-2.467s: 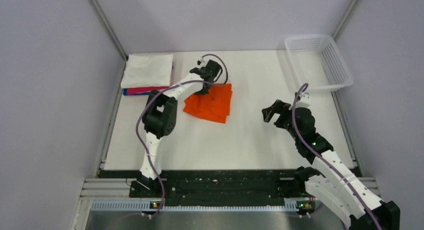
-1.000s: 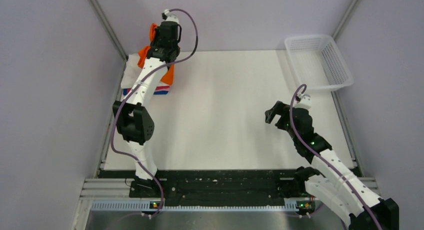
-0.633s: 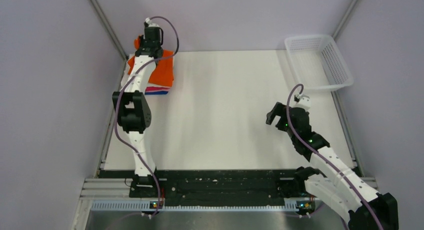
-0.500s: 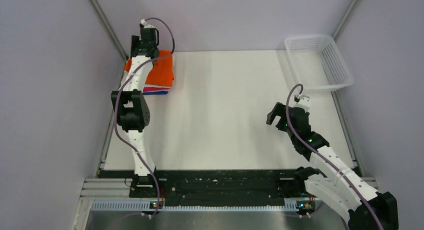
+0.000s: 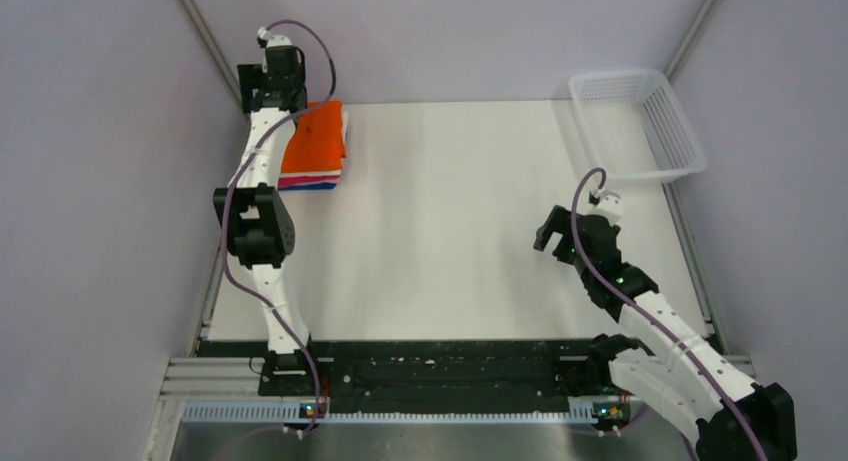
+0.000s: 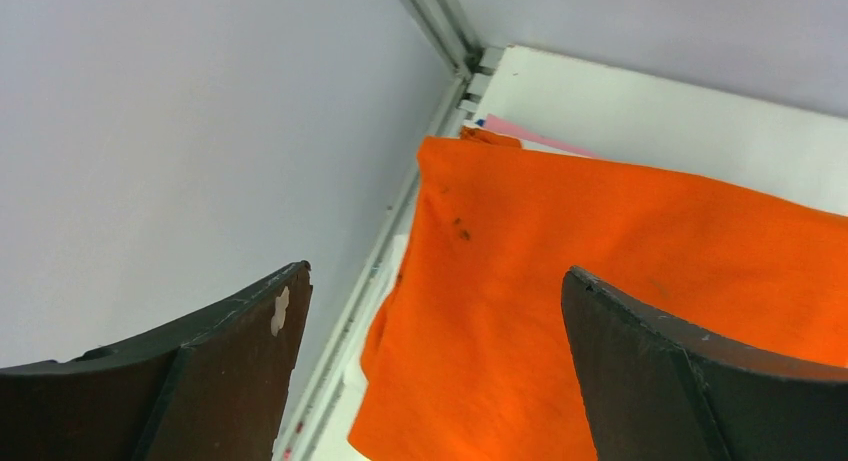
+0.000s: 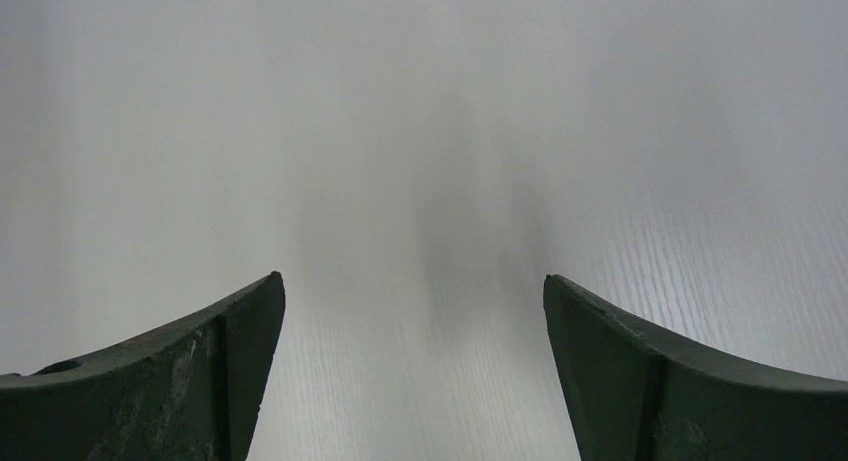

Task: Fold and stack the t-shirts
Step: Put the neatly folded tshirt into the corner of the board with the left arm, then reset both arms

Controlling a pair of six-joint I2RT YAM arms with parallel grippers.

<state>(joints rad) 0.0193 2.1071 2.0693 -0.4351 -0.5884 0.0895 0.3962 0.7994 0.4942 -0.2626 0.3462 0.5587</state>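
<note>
The orange t-shirt (image 5: 314, 141) lies folded on top of the stack in the far left corner of the table. Pink-red and blue edges (image 5: 306, 184) of the folded t-shirts under it show at the near side. My left gripper (image 5: 268, 85) hangs open just behind and left of the stack, near the corner post. In the left wrist view the orange t-shirt (image 6: 620, 281) spreads below the left gripper (image 6: 435, 271), with nothing between the jaws, and a pink edge (image 6: 520, 133) peeks out beyond it. My right gripper (image 5: 549, 231) stands open and empty over bare table (image 7: 412, 276).
A white mesh basket (image 5: 640, 121) stands at the far right corner. The side wall and its metal rail (image 6: 440, 11) run close along the stack's left edge. White tabletop (image 5: 450, 211) lies between the two arms.
My left gripper has opened and let go of the orange t-shirt, which now lies flat on the stack. The left arm has drawn back toward the far left corner. The right arm has barely moved.
</note>
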